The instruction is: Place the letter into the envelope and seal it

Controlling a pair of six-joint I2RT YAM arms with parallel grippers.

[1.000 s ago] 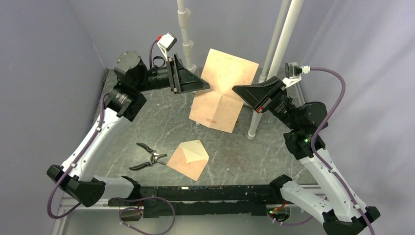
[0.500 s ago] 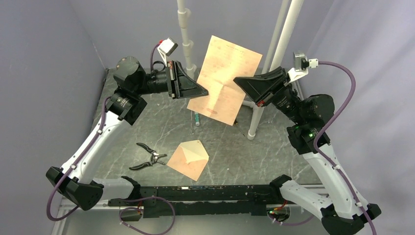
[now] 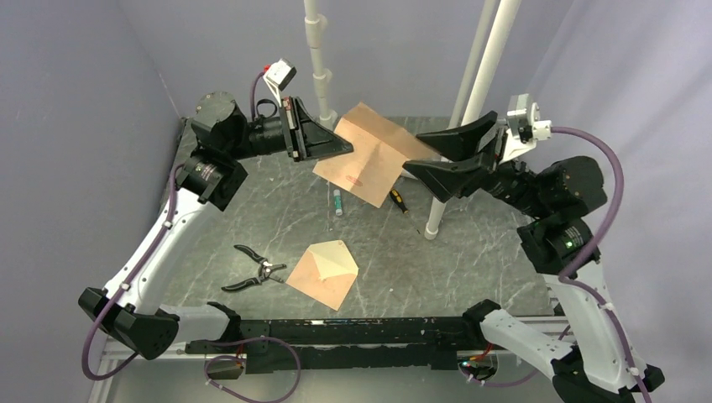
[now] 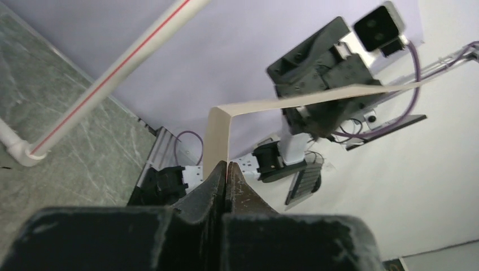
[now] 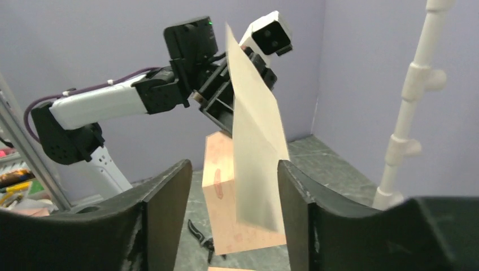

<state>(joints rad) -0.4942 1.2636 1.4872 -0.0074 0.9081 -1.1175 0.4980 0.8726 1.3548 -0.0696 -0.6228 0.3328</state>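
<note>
The letter (image 3: pixel 369 155), a pinkish-tan sheet bent along a crease, hangs in the air above the back of the table. My left gripper (image 3: pixel 348 147) is shut on its left edge; in the left wrist view the paper (image 4: pixel 217 135) rises from between the closed fingertips (image 4: pixel 227 166). My right gripper (image 3: pixel 411 154) is open, with the sheet's right edge loose between its spread fingers. In the right wrist view the letter (image 5: pixel 254 147) hangs just beyond the gap of the right gripper (image 5: pixel 233 166). The envelope (image 3: pixel 323 273) lies on the table, flap open, near the front.
Black pliers (image 3: pixel 254 270) lie left of the envelope. A marker (image 3: pixel 337 201) and a small screwdriver (image 3: pixel 397 200) lie under the letter. Three white poles (image 3: pixel 458 109) (image 3: pixel 317 50) stand at the back, the right one's foot close to my right arm.
My left gripper closed on the letter's left edge, then my right gripper opened and let go. The sheet has folded over and dropped lower; the right gripper has turned.
</note>
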